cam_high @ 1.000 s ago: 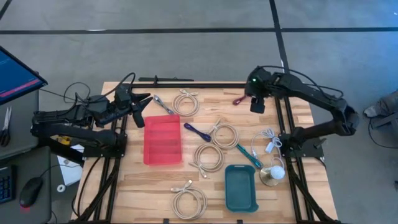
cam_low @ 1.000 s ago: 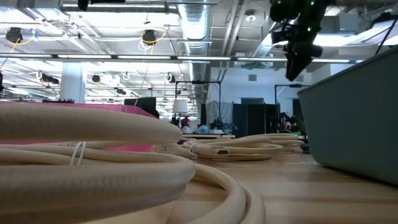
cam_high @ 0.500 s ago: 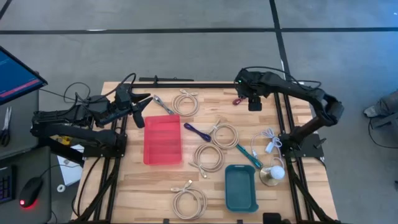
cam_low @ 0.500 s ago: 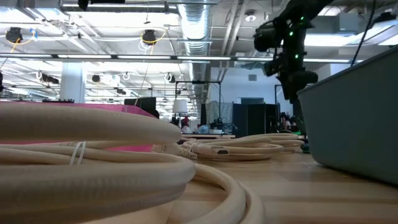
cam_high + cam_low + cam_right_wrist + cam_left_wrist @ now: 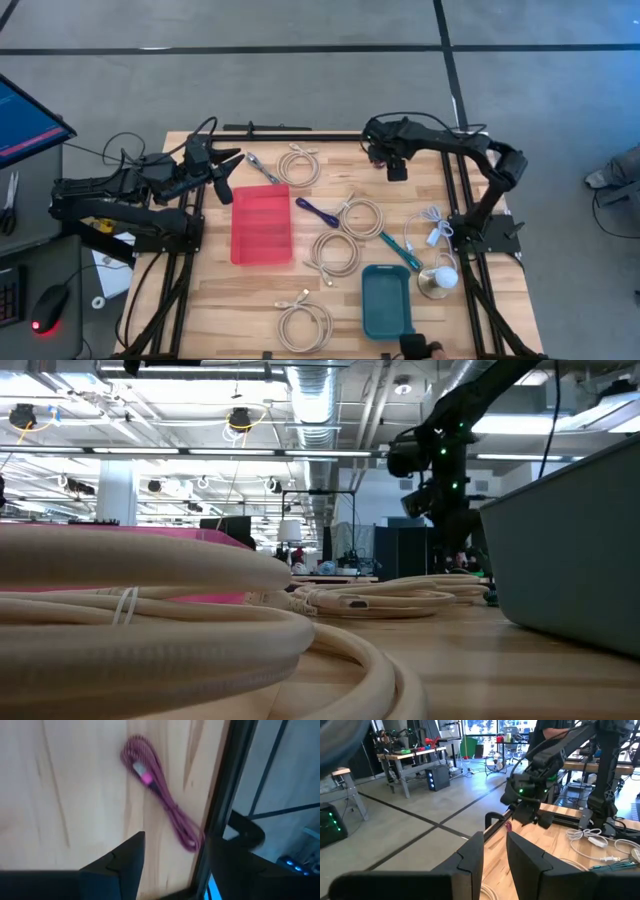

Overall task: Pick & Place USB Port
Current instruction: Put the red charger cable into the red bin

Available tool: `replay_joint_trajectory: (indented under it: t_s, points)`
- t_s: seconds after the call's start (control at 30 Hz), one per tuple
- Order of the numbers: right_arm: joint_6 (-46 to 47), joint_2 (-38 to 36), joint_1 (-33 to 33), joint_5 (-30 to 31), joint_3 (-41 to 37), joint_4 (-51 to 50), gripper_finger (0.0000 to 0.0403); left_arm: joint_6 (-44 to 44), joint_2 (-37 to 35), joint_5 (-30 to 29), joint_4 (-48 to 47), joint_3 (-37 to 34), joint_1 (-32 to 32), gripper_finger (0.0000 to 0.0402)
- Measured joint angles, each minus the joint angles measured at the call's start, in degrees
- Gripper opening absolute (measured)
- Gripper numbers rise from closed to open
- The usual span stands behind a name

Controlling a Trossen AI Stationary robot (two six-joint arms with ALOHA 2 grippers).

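A pink braided USB cable (image 5: 159, 796), folded into a small bundle, lies flat on the wood by the table's far edge rail. My right gripper (image 5: 378, 154) hangs above it, pointing down and open; in the right wrist view its fingers (image 5: 125, 857) stand on either side of the cable's near end without touching it. In the high view the arm hides most of the cable. My left gripper (image 5: 226, 172) waits open at the table's left side, beside the red tray (image 5: 262, 224).
Several cream cable coils (image 5: 345, 236), a purple cable (image 5: 318, 211), a teal cable (image 5: 400, 248), a white charger cable (image 5: 432, 226) and a silver-tipped cable (image 5: 262, 167) lie on the table. A teal tray (image 5: 388, 300) sits near the front. The black far rail (image 5: 220, 815) runs close beside the pink cable.
My right gripper has travelled toward the table's left along the far edge and come down over the pink cable. The left arm and all the objects have stayed in place.
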Motion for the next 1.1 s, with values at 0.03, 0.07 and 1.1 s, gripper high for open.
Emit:
replay_joint_trajectory:
  t_s: [0.03,0.07,1.1]
  points:
    - [0.0,0.59,0.14,-0.02,0.0,0.69,0.0204,0.0,0.0,0.0,0.0,0.0,-0.01,0.0085]
    - [0.0,1.2,0.17,-0.02,0.01,1.4,0.0207,0.0,0.0,0.0,0.0,0.0,-0.01,0.0085]
    - [4.12,8.84,-2.74,-3.9,0.02,8.98,0.0107,-0.2,0.0,0.01,-0.02,0.0,-0.01,0.0085]
